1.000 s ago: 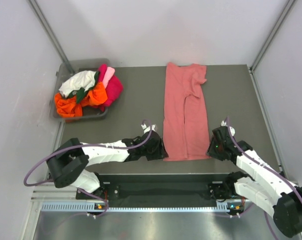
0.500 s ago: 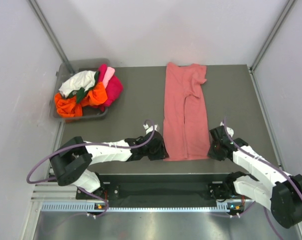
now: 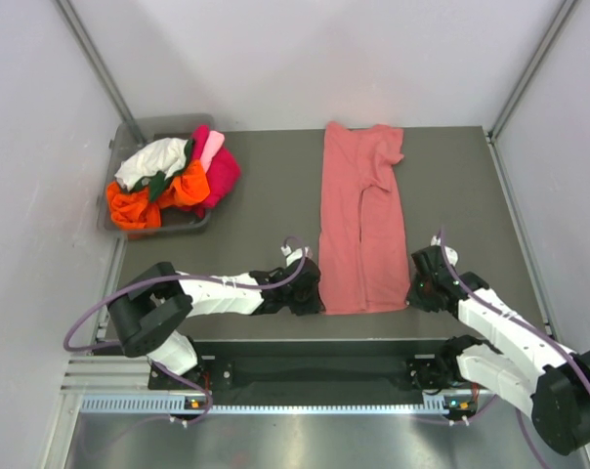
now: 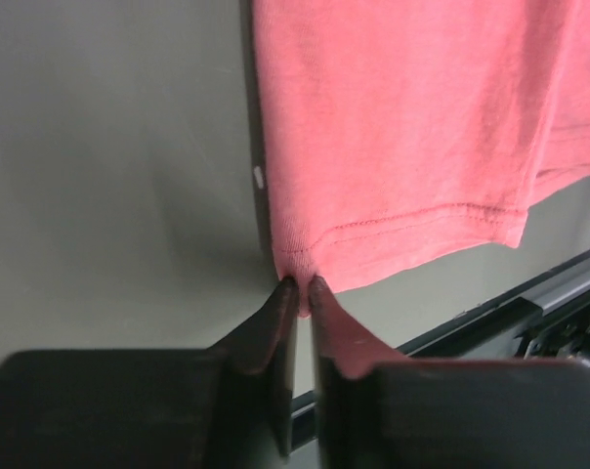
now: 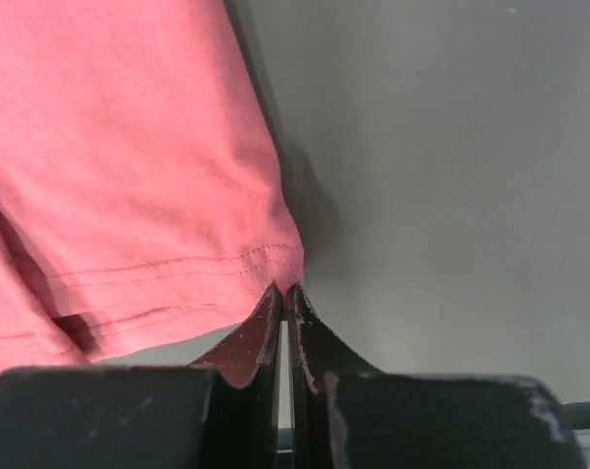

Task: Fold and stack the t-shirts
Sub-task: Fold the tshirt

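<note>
A salmon-pink t-shirt (image 3: 361,220) lies on the table as a long strip folded lengthwise, its hem toward the arms. My left gripper (image 3: 316,297) is almost shut on the hem's near-left corner (image 4: 297,266); the left wrist view shows the cloth pinched between the fingertips. My right gripper (image 3: 412,290) is shut on the hem's near-right corner (image 5: 280,264), the cloth caught at the tips in the right wrist view. More t-shirts (image 3: 168,178) in orange, magenta, light pink, white and dark green are heaped in a bin.
The grey bin (image 3: 125,140) stands at the table's back left corner. The table's near edge with a black rail (image 3: 324,347) runs just on the near side of both grippers. White walls and slanted metal posts enclose the table.
The right gripper has closed over the last second and the left has almost closed; both now pinch the hem corners. The left arm shifted slightly toward the shirt; the shirt itself has not moved.
</note>
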